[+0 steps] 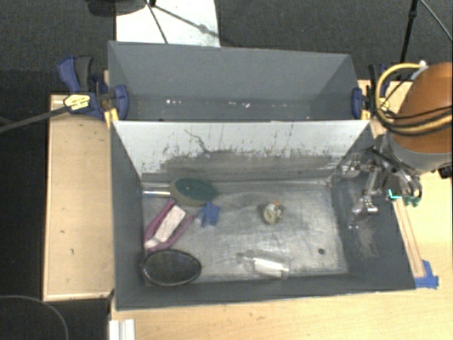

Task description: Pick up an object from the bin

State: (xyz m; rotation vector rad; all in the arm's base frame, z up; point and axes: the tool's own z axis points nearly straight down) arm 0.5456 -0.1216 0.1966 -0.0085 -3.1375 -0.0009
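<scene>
Your gripper [364,202] hangs over the right wall of the bin [233,147]; its opening is indiscernible; no object is picked yet.

We see a robotics lab, not a home or a shop. A robot arm [425,112] with an orange cover and looped cables reaches into a grey metal bin [233,83] set up as a test rig. The dark carpet [42,20] around it carries a loose cable [28,120] and a stand's thin legs [177,16].
</scene>
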